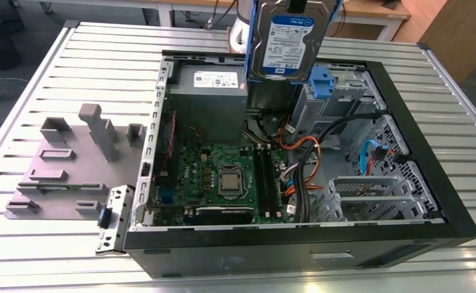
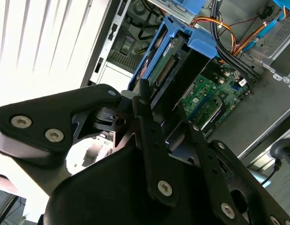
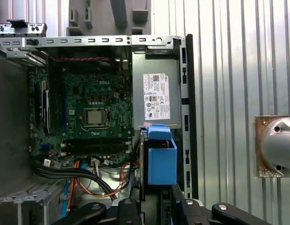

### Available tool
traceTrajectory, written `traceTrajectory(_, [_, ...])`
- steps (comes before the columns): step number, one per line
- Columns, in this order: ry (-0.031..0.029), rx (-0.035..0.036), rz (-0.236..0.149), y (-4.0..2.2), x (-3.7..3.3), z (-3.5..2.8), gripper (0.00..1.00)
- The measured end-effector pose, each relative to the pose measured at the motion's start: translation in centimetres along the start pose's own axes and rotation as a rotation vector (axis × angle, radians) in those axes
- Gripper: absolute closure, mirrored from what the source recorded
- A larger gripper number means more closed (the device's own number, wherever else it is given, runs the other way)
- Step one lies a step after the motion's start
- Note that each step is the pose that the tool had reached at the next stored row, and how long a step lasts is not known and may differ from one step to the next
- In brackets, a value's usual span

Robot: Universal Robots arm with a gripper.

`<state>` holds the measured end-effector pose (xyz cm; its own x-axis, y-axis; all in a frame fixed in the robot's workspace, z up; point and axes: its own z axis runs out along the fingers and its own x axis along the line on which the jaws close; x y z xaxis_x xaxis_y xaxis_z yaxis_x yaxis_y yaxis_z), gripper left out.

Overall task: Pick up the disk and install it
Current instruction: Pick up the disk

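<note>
**Status.** The disk (image 1: 291,41) is clear of every surface and hangs upright at the upper centre of the exterior view. Its label faces the camera and its blue frame runs down both long edges. The gripper (image 2: 159,101) is closed on the disk. In the second wrist view, one black finger (image 2: 141,96) lies along one side of the drive and the other runs along the opposite side. The exact pad contact appears to be on the blue frame, but the drive body partly hides it.

**Position.** The disk is above the far end of the open computer case (image 1: 303,247). It sits between the grey power supply (image 1: 209,91) and the metal drive cage (image 1: 340,107). A second blue carrier (image 1: 321,82) sits in that cage, just beside the held disk. In the first wrist view, the disk (image 3: 161,161) overlaps the edge of the power supply (image 3: 156,96), with the motherboard (image 3: 88,117) alongside.

**Step in hand.** Pick-up is complete. The work is at the transfer stage, and the disk is not yet seated.

**Requirement.** Installation calls for the drive to be lined up squarely with a free cage slot. The connector end must be clear of the black and orange cables (image 1: 303,149) below, and the grip must stay firm during insertion.
</note>
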<state>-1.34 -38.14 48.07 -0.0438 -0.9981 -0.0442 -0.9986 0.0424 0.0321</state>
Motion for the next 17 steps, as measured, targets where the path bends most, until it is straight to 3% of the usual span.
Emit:
traceTrajectory(5, [0.0000,0.0000,0.000,-0.02,0.68,-0.03,0.65])
traceTrajectory(17, [0.0000,0.0000,0.000,-0.12,3.05,-0.14,0.65])
